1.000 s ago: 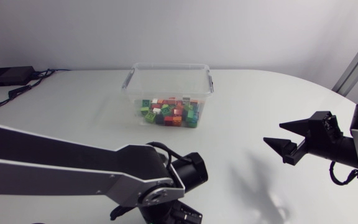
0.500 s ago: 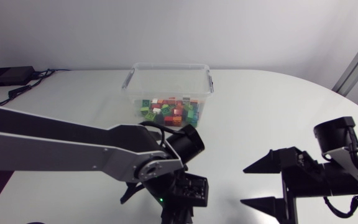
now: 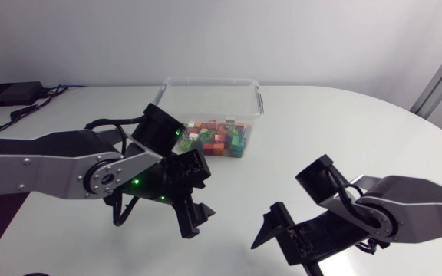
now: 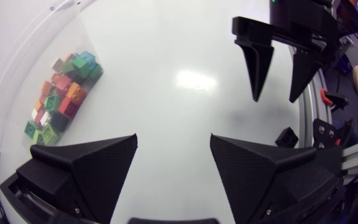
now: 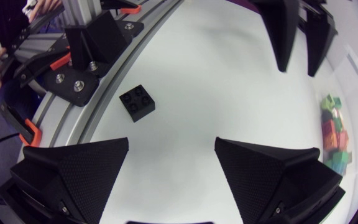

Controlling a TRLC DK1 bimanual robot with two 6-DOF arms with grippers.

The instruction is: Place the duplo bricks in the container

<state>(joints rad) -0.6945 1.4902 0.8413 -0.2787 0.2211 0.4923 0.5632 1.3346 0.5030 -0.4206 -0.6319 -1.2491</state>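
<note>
A clear plastic container (image 3: pixel 209 81) stands at the back middle of the table, holding a pile of coloured duplo bricks (image 3: pixel 209 140). My left gripper (image 3: pixel 194 218) hangs open just in front of it, with nothing between its fingers. My right gripper (image 3: pixel 271 234) is open and bare too, low over the front of the table and facing the left one. In the right wrist view a single black brick (image 5: pixel 137 101) lies on the table ahead of my right gripper (image 5: pixel 173 155), close to the table's edge. The left wrist view shows my left gripper (image 4: pixel 173 149) open, the piled bricks (image 4: pixel 58 99) and my right gripper (image 4: pixel 278 62) ahead.
A black box (image 3: pixel 10 93) with cables sits at the table's back left corner. An aluminium rail with black brackets (image 5: pixel 92 56) runs along the table edge beside the black brick.
My left arm has swung from the front middle up toward the container and its gripper has opened. My right arm has come from the right edge down to the front middle.
</note>
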